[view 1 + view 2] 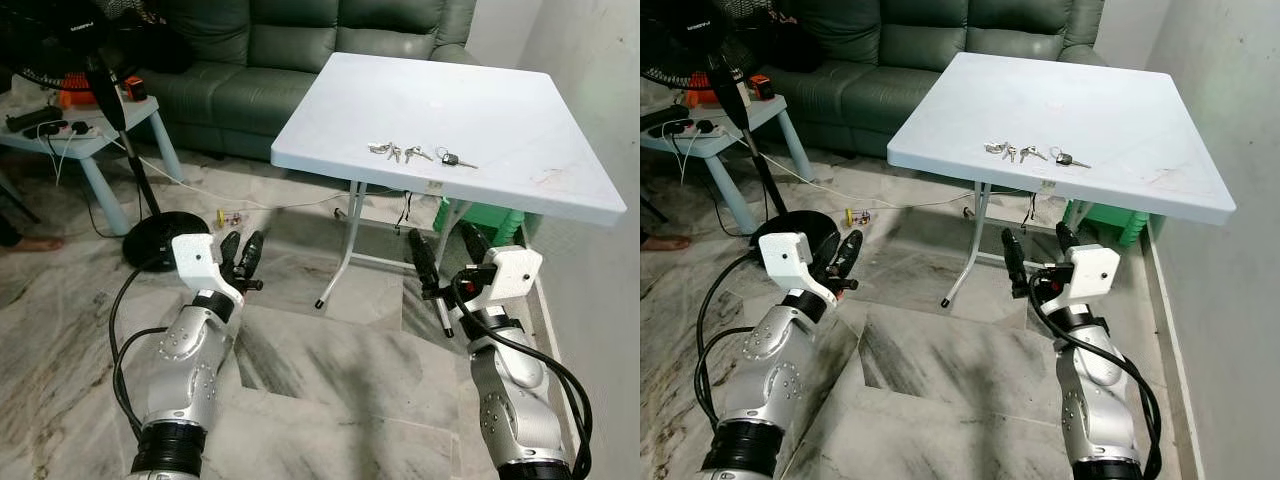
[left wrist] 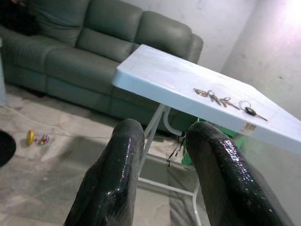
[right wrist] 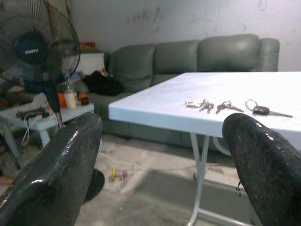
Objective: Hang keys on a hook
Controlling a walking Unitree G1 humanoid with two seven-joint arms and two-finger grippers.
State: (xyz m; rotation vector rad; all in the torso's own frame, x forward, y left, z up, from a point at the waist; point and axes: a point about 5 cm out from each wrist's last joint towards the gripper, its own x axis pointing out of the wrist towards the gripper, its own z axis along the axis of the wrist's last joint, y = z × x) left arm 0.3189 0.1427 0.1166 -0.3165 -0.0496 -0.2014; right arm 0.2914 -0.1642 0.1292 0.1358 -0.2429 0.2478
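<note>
**Approach phase, keys not yet picked**

Living room, marble floor, green sofa (image 1: 300,50) behind a white plastic folding table (image 1: 520,140). Keys (image 1: 420,154), small metal bunch on rings, lie near the table's front edge. I hold both grippers above table height, short of the table: left gripper (image 1: 243,258) jaws slightly parted, right gripper (image 1: 445,250) jaws spread wide, both empty. Next: step closer, lower the right, pinch a ring. No hook visible.

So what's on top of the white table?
Only keys lie on the white table, strung out in a short row near its front edge. The rest of the top is bare. Whether they are joined cannot be told.
</note>
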